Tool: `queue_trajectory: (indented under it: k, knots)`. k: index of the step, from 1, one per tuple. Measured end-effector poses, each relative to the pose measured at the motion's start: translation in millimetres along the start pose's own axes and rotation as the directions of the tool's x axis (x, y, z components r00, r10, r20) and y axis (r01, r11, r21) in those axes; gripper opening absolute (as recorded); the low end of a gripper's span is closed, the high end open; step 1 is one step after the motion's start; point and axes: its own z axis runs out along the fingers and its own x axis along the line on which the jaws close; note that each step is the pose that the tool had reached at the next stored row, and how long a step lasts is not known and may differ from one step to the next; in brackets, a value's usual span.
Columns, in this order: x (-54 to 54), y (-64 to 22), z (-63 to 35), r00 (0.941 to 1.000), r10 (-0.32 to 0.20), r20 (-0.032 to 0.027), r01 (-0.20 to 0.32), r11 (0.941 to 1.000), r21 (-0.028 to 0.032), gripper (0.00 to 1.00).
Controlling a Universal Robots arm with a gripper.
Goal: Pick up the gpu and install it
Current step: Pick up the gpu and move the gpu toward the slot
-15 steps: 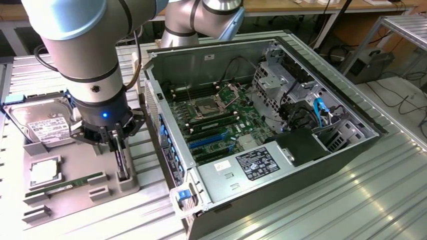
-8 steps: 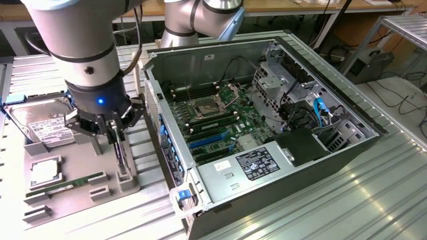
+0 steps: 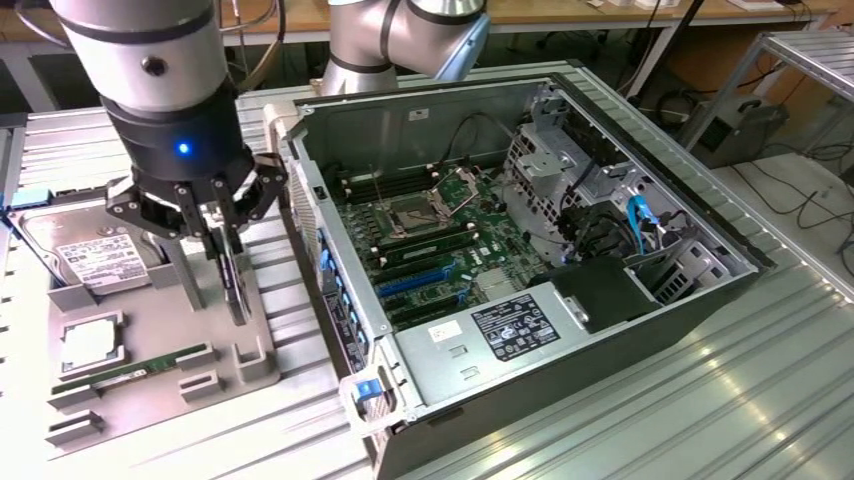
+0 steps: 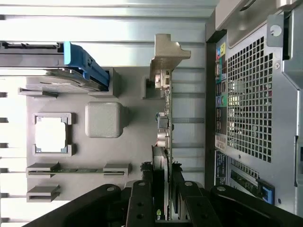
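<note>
— One card matters here; where is it?
— On the exterior view, the gpu (image 3: pixel 236 285) hangs on edge above the grey tray (image 3: pixel 160 375), straight beneath the gripper (image 3: pixel 214 235); its top edge rises between the jaws.
— Gripped, or loose?
— Gripped, I'd say; on the wrist view the fingers (image 4: pixel 142 203) sit against both faces of the board.
— And its long axis?
— It runs straight out ahead of the gripper to the silver bracket (image 4: pixel 166 54); the computer case (image 4: pixel 246 94) stands close alongside, its rear panel parallel to the card.
</note>
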Motion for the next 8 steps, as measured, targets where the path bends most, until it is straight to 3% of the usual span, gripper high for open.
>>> queue_trajectory:
  k: [8]
  knots:
    - [-1.8,-1.3,-37.3,1.0,0.0,0.0001,0.0,1.0,0.0,0.26]
